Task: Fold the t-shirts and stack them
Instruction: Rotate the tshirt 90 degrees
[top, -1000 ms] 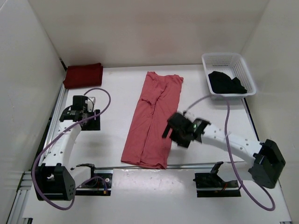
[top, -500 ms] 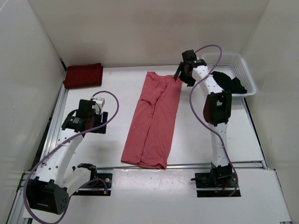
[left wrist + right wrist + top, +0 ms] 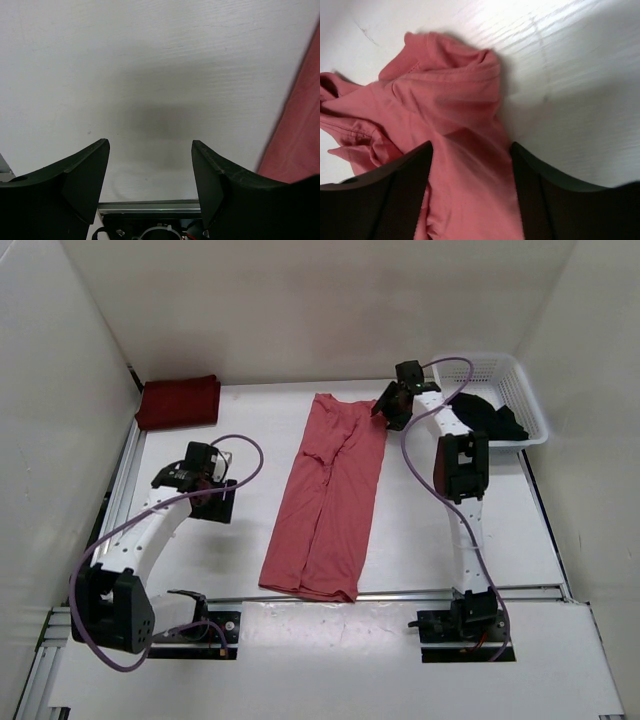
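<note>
1. Change since the earlier frames: the right arm has swung away from the near right side of the salmon pink shirt [image 3: 330,500] and now reaches out to that shirt's far right corner. The left arm has shifted to the right, nearer the shirt's left edge.
2. Right pincer [image 3: 470,150]: jaws apart, nothing clamped. It hangs close over the shirt's far right corner. In the right wrist view, bunched pink cloth with a seamed edge fills the space between and beyond the two dark fingers [image 3: 390,195].
3. Left pincer [image 3: 150,145]: released, holding nothing, over bare bench [image 3: 240,420]. In the left wrist view the pink cloth shows only at the right margin, beside the right-hand finger and not between the jaws.
4. Salmon pink shirt: lies flat in a long strip down the middle of the bench. It runs from far right to near left, and its far end is rumpled.
5. Maroon shirt [image 3: 178,401]: folded in the far left corner of the bench, well apart from both pincers.
6. Black shirt [image 3: 485,418]: heaped inside the white mesh basket [image 3: 480,365] at the far right corner, near the right arm.
</note>
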{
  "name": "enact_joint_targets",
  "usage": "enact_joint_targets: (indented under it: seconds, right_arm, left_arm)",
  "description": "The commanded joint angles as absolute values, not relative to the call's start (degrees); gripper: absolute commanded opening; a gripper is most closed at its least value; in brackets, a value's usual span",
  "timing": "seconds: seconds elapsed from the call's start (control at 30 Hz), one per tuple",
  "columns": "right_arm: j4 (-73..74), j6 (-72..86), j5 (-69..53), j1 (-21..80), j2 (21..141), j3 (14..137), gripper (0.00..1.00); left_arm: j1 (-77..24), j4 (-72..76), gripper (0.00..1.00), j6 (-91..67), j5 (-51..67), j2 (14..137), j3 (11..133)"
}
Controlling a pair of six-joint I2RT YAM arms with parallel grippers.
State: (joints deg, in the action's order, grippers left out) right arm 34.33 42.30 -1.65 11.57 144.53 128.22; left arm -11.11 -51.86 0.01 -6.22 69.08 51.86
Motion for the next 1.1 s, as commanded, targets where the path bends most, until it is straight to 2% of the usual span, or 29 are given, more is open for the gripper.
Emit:
enact_joint_targets:
  seconds: [0.0, 0.07, 0.17, 0.2, 0.33, 0.43, 0.5, 0.57, 0.63, 0.67, 0.73, 0.8, 0.9, 1.07]
  right_arm:
    - [33.7, 47.5, 1.9, 12.7, 146.1, 127.1, 0.64]
    - [34.4, 49.7, 8.6, 13.4, 146.1, 127.1, 0.61]
    - [34.5, 54.7, 11.8, 13.9, 146.8, 127.6, 0.49]
    - [34.5, 56.7, 13.0, 13.9, 146.8, 128.4, 0.41]
    - [29.7, 61.3, 11.4, 13.2, 151.0, 133.6, 0.21]
    - [13.2, 65.3, 2.7, 12.7, 154.1, 133.9, 0.2]
    - [7.6, 67.2, 1.3, 13.3, 160.1, 142.3, 0.2]
    - [2.7, 71.4, 0.7, 13.3, 162.3, 144.1, 0.2]
    - [-3.0, 73.4, 0.7, 13.3, 162.3, 141.9, 0.26]
    - [-4.0, 72.4, 0.7, 13.3, 162.9, 141.9, 0.42]
    - [-4.0, 69.4, -0.7, 13.3, 162.9, 143.4, 0.67]
    - [-4.0, 65.8, -3.7, 13.3, 157.9, 138.0, 0.99]
    - [1.8, 60.6, -7.4, 13.3, 146.5, 128.8, 0.99]
    - [14.7, 50.0, -3.7, 14.5, 122.3, 100.4, 0.99]
  left_arm:
    - [-11.3, -49.9, 0.78, 0.0, -7.2, 69.8, 54.6]
    - [-10.8, -49.9, 0.78, 0.0, -7.2, 71.0, 56.2]
    - [-10.1, -49.9, 0.78, 0.0, -7.2, 71.0, 56.8]
    - [-10.1, -49.9, 0.78, 0.0, -7.2, 71.0, 56.8]
    - [-9.6, -50.4, 0.78, 0.0, -6.7, 72.1, 57.4]
    - [-9.6, -50.4, 0.78, 0.0, -6.2, 73.2, 57.9]
    - [-10.2, -50.4, 0.78, 0.0, -5.5, 75.0, 58.4]
    - [-10.2, -50.4, 0.78, 0.0, -5.5, 76.0, 59.1]
    - [-11.5, -49.9, 0.78, 0.0, -4.8, 77.2, 59.9]
    - [-12.0, -49.9, 0.78, 0.0, -4.1, 77.3, 60.7]
    - [-14.4, -49.4, 0.79, 0.0, -3.5, 78.8, 61.3]
    - [-18.3, -48.8, 0.79, 0.0, -2.9, 79.4, 61.3]
    - [-25.2, -48.3, 0.8, 0.0, -2.9, 79.4, 60.6]
    - [-32.7, -47.0, 0.8, 0.0, -1.8, 79.4, 60.6]
